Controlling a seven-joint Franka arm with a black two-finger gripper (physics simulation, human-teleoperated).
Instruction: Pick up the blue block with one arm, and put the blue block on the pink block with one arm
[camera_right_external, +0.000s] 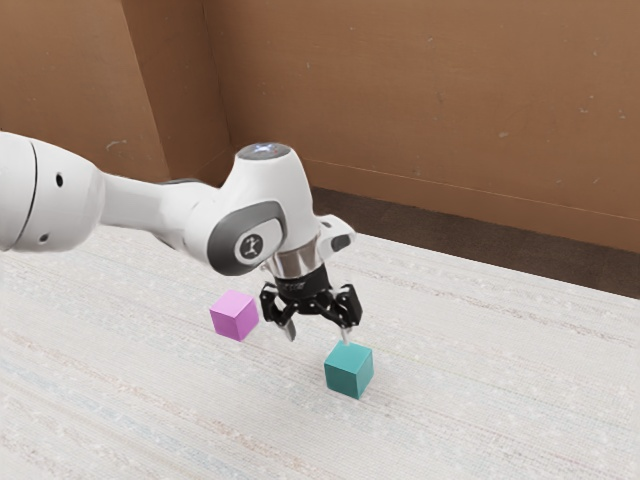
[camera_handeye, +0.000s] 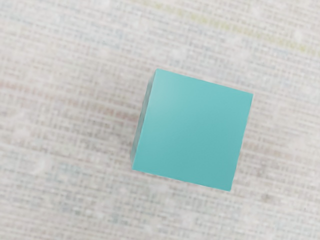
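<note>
Arm links in white enter from the exterior view's left edge, where the upper link is cut off, so the base is out of sight. Next along, the pink block sits upright on the pale woven table with nothing on top of it. Its right corner lies just beside the gripper's nearer finger, and from this angle it is hard to judge how much space separates them. The gripper points downward, its fingers spread wide with nothing between them. Further right, the blue block, more teal than blue, rests on the table, apart from the pink one. One fingertip ends just above its top face; whether they touch cannot be told. In the wrist view the blue block lies beneath the hand, turned slightly askew, with its whole top face visible and a thin sliver of one side.
</note>
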